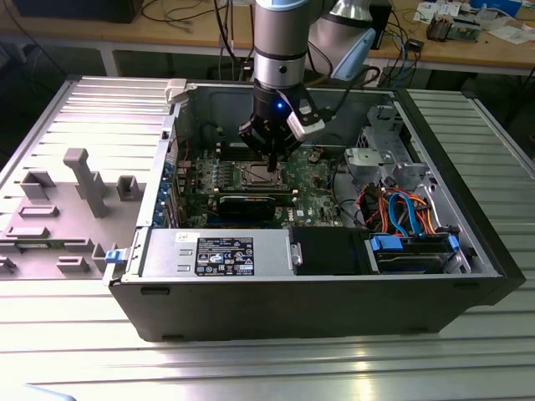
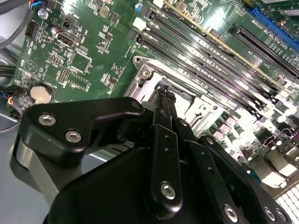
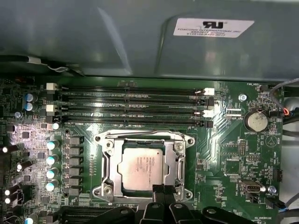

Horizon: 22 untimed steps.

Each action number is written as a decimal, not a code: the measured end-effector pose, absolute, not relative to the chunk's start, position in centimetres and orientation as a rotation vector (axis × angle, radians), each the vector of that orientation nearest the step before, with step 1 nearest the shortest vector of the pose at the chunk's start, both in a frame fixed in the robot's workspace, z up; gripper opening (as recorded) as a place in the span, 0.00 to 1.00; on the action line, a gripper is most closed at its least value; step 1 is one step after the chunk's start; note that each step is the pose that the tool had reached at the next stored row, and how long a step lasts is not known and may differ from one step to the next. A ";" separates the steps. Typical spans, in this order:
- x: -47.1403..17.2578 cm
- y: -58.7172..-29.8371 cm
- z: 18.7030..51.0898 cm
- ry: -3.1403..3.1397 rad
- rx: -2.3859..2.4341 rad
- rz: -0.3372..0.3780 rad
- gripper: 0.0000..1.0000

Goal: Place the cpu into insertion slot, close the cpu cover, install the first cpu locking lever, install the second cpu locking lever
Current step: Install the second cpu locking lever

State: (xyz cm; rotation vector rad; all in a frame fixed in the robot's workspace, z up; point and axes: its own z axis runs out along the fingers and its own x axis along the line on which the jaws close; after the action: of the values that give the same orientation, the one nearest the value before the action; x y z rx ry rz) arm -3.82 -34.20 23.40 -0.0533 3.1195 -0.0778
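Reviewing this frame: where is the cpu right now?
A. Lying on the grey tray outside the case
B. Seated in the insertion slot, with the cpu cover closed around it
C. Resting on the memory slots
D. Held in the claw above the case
B: in the first wrist view the cpu sits flat in the insertion slot, framed by the cpu cover, with the claw at its edge.

cpu (image 3: 140, 166) seated in insertion slot (image 3: 108, 150), claw (image 3: 164, 192) at its edge

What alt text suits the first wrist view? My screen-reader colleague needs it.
The cpu sits in the insertion slot, framed by the silver cpu cover, with the black claw at its edge. Long memory slots cross the green board beyond.
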 end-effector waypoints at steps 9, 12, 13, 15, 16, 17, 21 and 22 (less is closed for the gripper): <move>-3.8 -34.7 24.0 3.120 -0.054 -0.078 0.11; -3.9 -35.2 23.8 3.120 -0.053 -0.077 0.11; -3.9 -35.4 23.8 3.120 -0.053 -0.073 0.11; -3.9 -35.9 23.8 3.120 -0.053 -0.063 0.11; -3.9 -36.3 23.8 3.120 -0.053 -0.056 0.11; -3.9 -36.7 23.8 3.120 -0.053 -0.053 0.11; -4.3 -37.3 23.7 3.120 -0.053 -0.042 0.11; -4.4 -37.3 23.7 3.120 -0.053 -0.041 0.11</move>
State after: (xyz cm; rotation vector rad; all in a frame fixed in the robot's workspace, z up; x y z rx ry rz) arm -4.35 -37.32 23.70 -0.0531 3.1198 -0.0414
